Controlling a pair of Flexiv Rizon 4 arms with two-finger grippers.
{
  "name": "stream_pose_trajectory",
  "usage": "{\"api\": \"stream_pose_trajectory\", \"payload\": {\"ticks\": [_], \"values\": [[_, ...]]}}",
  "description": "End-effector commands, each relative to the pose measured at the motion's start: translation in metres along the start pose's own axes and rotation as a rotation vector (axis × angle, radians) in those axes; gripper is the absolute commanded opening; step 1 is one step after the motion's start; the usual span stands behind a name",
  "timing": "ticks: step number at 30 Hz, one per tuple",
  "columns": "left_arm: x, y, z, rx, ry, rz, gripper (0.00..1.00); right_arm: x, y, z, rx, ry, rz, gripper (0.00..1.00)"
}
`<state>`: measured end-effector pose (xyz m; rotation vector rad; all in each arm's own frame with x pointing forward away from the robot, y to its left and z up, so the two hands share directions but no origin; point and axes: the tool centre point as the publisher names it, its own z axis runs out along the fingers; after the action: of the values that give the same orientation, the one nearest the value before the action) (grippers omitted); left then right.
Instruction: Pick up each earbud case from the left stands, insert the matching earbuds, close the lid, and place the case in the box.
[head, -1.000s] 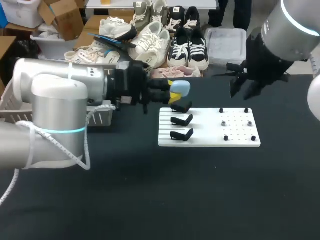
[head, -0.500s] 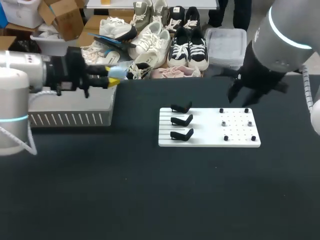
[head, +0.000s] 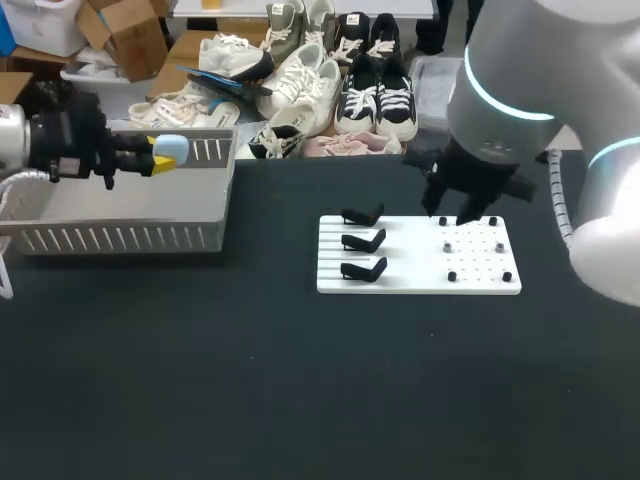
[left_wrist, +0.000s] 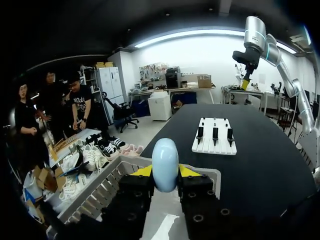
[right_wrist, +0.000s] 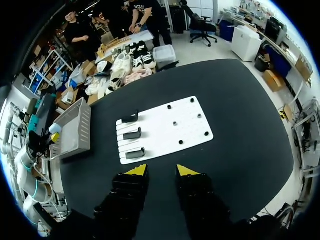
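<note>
A light blue earbud case (head: 172, 150) sits between the yellow tips of my left gripper (head: 155, 157), which is shut on it, above the grey slotted box (head: 120, 236) at the table's far left. In the left wrist view the case (left_wrist: 165, 164) stands upright between the fingers, over the box's rim (left_wrist: 117, 175). Three black stands (head: 364, 241) on the white board (head: 420, 280) carry nothing. My right gripper (head: 458, 208) hangs over the board's back right; in its own view it (right_wrist: 161, 171) is open and holds nothing, high above the board (right_wrist: 165, 131).
Small dark pegs (head: 472, 247) dot the right half of the white board. The box (right_wrist: 75, 127) lies at the table's back-left edge. Bare black tabletop (head: 300, 380) stretches in front of the board and the box.
My left arm has carried the blue case leftward from the stands to above the box. My right arm has shifted left and lower, over the board's peg side.
</note>
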<state>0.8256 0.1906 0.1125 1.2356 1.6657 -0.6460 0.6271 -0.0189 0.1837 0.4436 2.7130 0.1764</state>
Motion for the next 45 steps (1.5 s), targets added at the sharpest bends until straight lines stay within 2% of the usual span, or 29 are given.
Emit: {"api": "stream_pose_trajectory", "payload": {"ticks": [1, 6, 14, 15, 16, 17, 18, 25, 30, 39, 45], "values": [[0.020, 0.023, 0.021, 0.131, 0.016, -0.032, 0.00, 0.002, 0.014, 0.006, 0.048, 0.008, 0.005, 0.31], [0.043, 0.029, 0.033, 0.173, 0.047, -0.083, 0.00, 0.005, 0.022, 0.009, 0.056, 0.016, 0.002, 0.32], [0.050, 0.026, 0.042, 0.206, 0.071, -0.110, 0.00, 0.008, 0.026, 0.011, 0.060, 0.023, 0.004, 0.31], [0.050, 0.026, 0.042, 0.207, 0.071, -0.110, 0.17, 0.008, 0.026, 0.011, 0.059, 0.024, 0.004, 0.31], [0.049, 0.024, 0.041, 0.209, 0.068, -0.111, 0.38, 0.008, 0.026, 0.011, 0.058, 0.025, 0.003, 0.31], [0.049, 0.024, 0.041, 0.210, 0.067, -0.111, 0.73, 0.007, 0.026, 0.011, 0.057, 0.025, 0.002, 0.32], [0.049, 0.023, 0.040, 0.212, 0.067, -0.111, 1.00, 0.007, 0.026, 0.011, 0.056, 0.024, 0.001, 0.32], [0.039, 0.011, 0.034, 0.212, 0.062, -0.100, 1.00, 0.003, 0.025, 0.013, 0.029, 0.009, -0.010, 0.32], [0.032, -0.002, 0.036, 0.213, 0.051, -0.088, 1.00, -0.003, 0.014, 0.018, -0.004, -0.010, 0.009, 0.33], [0.012, -0.034, 0.042, 0.196, 0.023, -0.085, 1.00, -0.019, -0.015, 0.027, -0.045, -0.040, 0.048, 0.33], [-0.006, -0.060, 0.048, 0.193, 0.016, -0.079, 1.00, -0.030, -0.042, 0.026, -0.103, -0.084, 0.086, 0.33]]}}
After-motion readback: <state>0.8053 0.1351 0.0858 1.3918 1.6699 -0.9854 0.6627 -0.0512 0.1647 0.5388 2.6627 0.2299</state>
